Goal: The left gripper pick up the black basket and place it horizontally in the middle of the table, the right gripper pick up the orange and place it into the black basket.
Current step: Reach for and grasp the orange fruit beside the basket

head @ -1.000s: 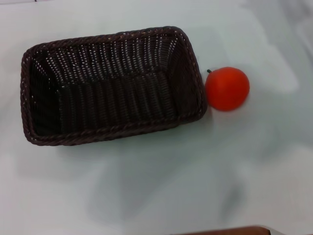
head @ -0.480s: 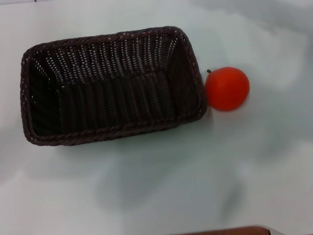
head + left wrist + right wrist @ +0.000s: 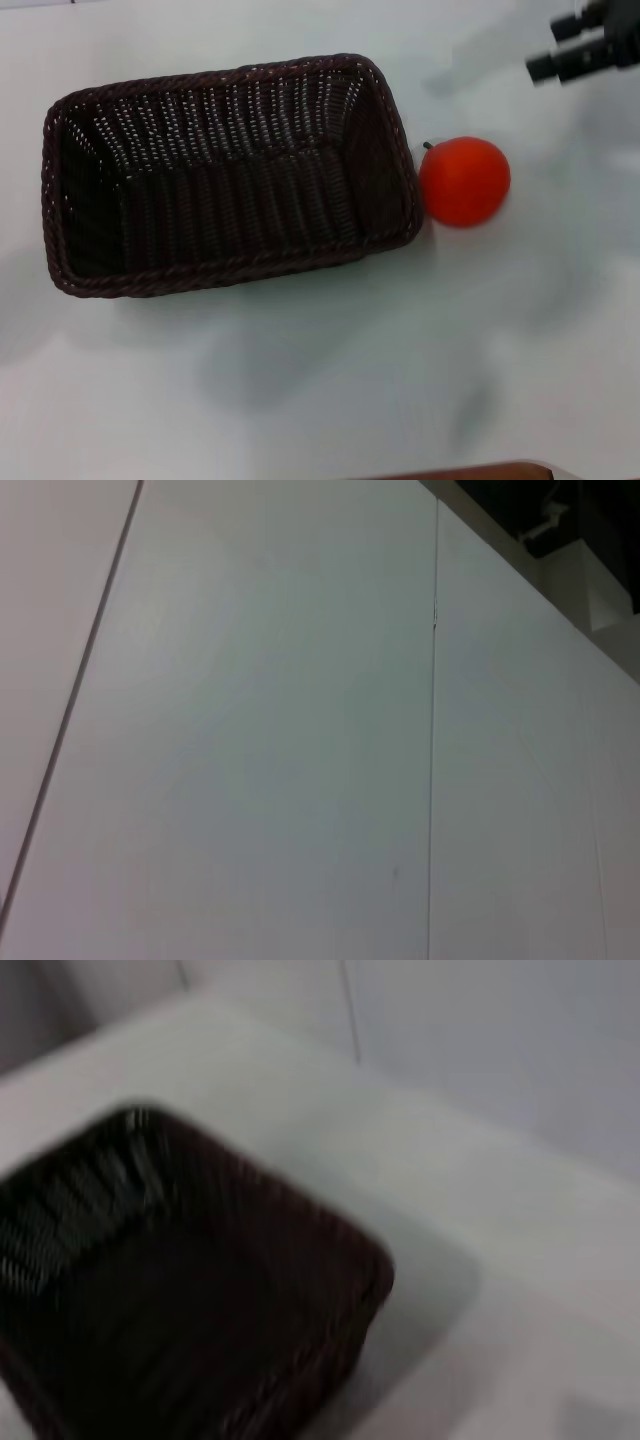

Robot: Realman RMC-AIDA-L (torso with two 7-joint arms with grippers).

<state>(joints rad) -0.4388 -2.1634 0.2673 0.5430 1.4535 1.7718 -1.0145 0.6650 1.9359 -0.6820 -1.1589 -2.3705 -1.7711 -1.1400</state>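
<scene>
Right claw hovers apart from the orange, which touches the basket; claw is open.

Pale panelled surface, crossed by thin seams.
Broad white-grey panel across most of the view, bounded by a slanted dark seam on one side and a straight vertical seam on the other. Pinkish-white strip beyond the slanted seam. Dark area in one corner (contents indistinct), pale fitting within.
</scene>
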